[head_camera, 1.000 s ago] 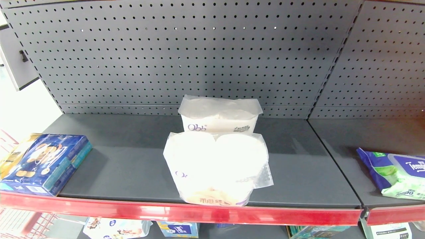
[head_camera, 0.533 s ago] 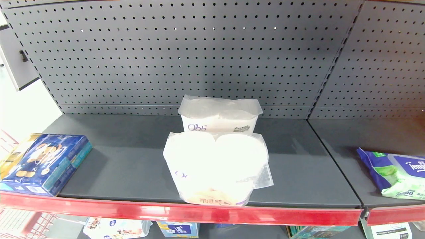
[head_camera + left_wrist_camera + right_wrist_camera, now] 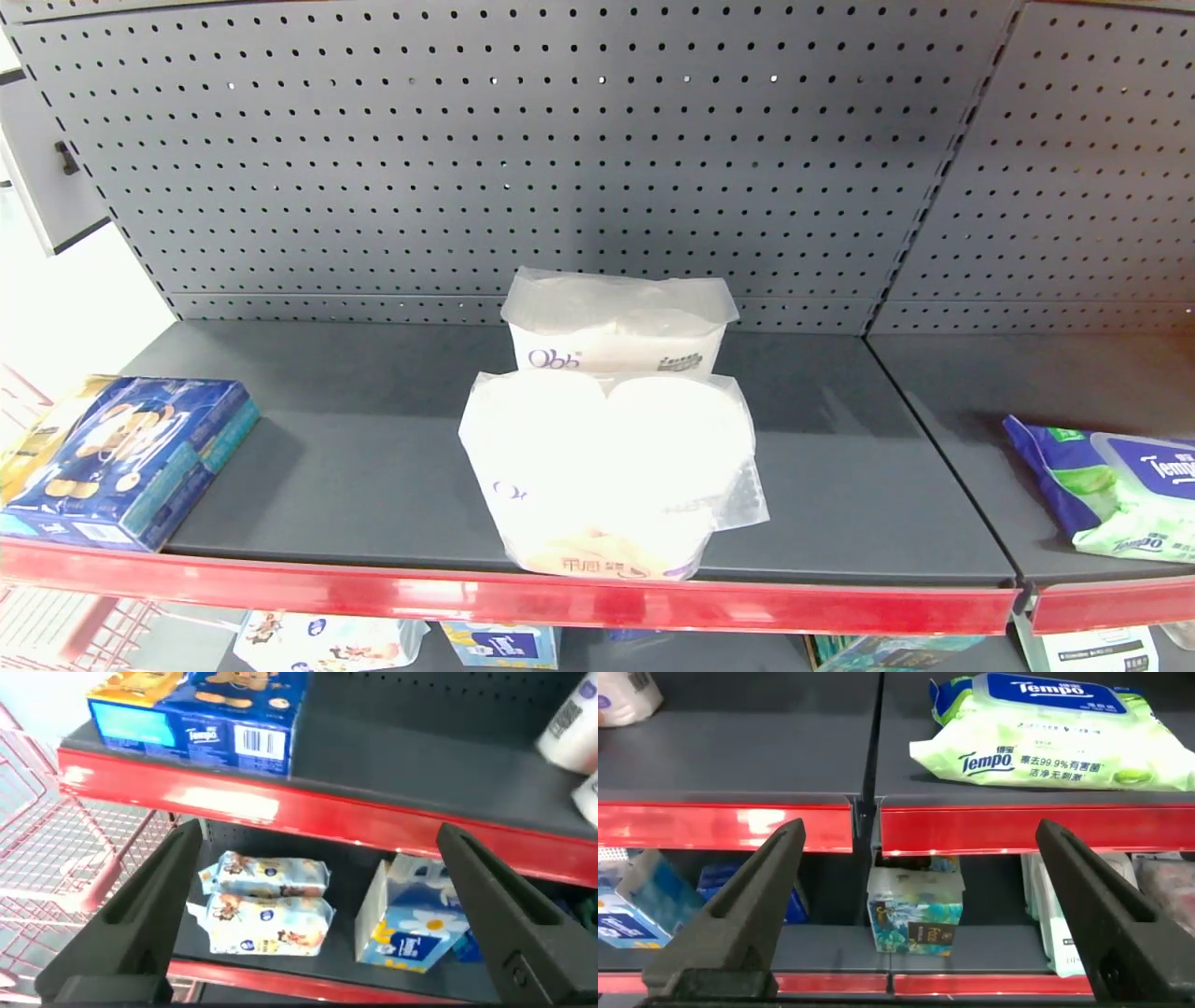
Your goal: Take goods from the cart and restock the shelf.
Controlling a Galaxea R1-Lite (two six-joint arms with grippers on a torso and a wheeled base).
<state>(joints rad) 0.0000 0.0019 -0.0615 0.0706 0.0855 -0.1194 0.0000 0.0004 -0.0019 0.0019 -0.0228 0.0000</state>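
Nothing is moving over the last second: the head view is holding the same, and both packs are sitting where they were. I am judging that this placement is finished and another fetch from the cart is coming due. The left gripper and right gripper are hanging spread and empty, out in front of the shelf's red front edge. The front toilet-paper pack is standing mid-shelf at that edge, white rolls showing through loose clear wrap. The second pack is standing directly behind it, toward the back.
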